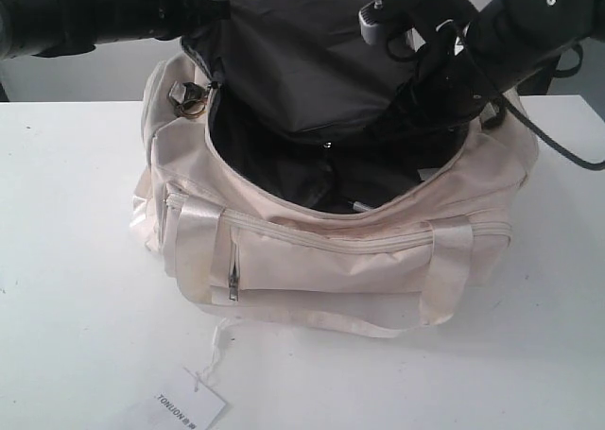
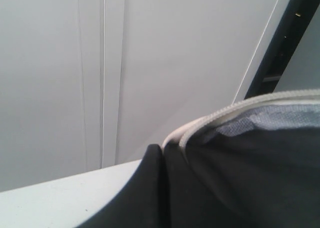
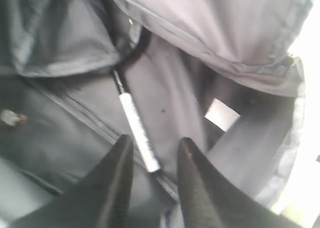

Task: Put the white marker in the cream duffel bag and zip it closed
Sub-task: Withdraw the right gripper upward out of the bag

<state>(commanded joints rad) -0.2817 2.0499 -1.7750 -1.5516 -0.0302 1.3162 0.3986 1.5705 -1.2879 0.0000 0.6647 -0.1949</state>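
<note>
Hovering open over marker (image 3: 136, 133) inside bag (image 1: 331, 260)

Reaches into the open top from the far right with right gripper (image 3: 155, 140), jaws apart and holding nothing. Looks down on marker lying flat on the black lining (image 3: 60, 138) inside bag, near end between the fingertips (image 3: 122, 160), apparently touching neither. Judged by looks: light, stiff, smooth and round, so apt to roll or squirt from a pinch near either end; best taken across mid-barrel, if taken at all. Expect the opposite from bag: soft, slack cloth, sagging where unsupported, so zip (image 1: 369, 243) worth pulling only with the fabric held taut. Seems to prop flap (image 1: 293, 61) up with left arm (image 1: 85, 19), stretched in level from the left. Has left gripper (image 1: 194, 12) shut; cannot tell whether on anything. Leaves bag on table (image 1: 76, 260), paper tag (image 1: 189, 406) in front.
</note>
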